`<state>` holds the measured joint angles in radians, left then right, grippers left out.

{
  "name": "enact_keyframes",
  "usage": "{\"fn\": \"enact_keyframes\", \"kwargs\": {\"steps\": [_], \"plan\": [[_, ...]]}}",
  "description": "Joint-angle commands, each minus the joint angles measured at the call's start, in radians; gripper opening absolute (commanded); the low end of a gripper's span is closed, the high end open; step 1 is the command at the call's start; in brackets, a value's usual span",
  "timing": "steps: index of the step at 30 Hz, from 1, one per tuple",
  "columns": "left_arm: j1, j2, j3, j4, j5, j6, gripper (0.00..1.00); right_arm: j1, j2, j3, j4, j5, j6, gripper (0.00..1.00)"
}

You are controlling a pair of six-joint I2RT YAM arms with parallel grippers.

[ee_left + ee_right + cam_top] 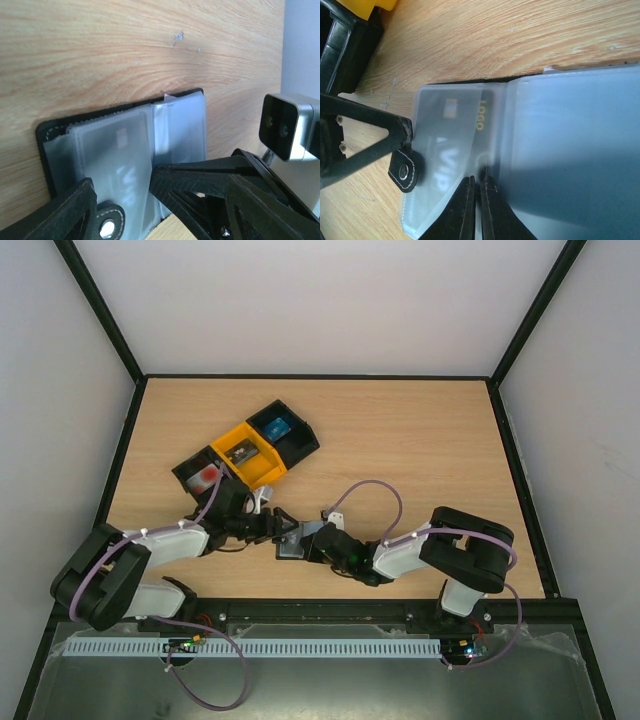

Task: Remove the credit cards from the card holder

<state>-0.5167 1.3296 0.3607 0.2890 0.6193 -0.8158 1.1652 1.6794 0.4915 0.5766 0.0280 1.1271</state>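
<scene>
The right end effector, shut, touches the holder; its view shows "VIP" on a card. The left end effector is open, empty.

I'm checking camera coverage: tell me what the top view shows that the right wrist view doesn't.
Top view only: a blue card and a red card in the black bins. Right wrist only: a dark card inside a clear sleeve, and the snap tab. Both: the open card holder, with the left pincer and right pincer at it.

Black card holder lies open — dark credit card inside a frosted sleeve.
</scene>
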Motion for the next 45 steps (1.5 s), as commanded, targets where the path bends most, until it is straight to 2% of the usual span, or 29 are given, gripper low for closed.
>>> {"fn": "enact_keyframes", "kwargs": {"steps": [1, 6, 22, 34, 45], "plan": [[-0.001, -0.033, 0.052, -0.113, -0.087, 0.082, 0.72, -0.001, 0.038, -0.011, -0.057, -0.020, 0.007, 0.07], [-0.001, -0.039, 0.061, -0.139, -0.106, 0.100, 0.73, -0.001, 0.042, -0.004, -0.060, -0.023, 0.002, 0.07], [-0.002, -0.033, 0.040, -0.059, -0.051, 0.095, 0.73, -0.001, 0.050, -0.002, -0.054, -0.030, 0.004, 0.07], [-0.001, 0.037, 0.031, 0.000, -0.035, 0.112, 0.73, -0.001, 0.052, -0.003, -0.052, -0.033, 0.004, 0.07], [-0.001, 0.030, 0.036, -0.041, -0.074, 0.137, 0.73, -0.001, 0.055, -0.003, -0.047, -0.035, 0.002, 0.07]]}}
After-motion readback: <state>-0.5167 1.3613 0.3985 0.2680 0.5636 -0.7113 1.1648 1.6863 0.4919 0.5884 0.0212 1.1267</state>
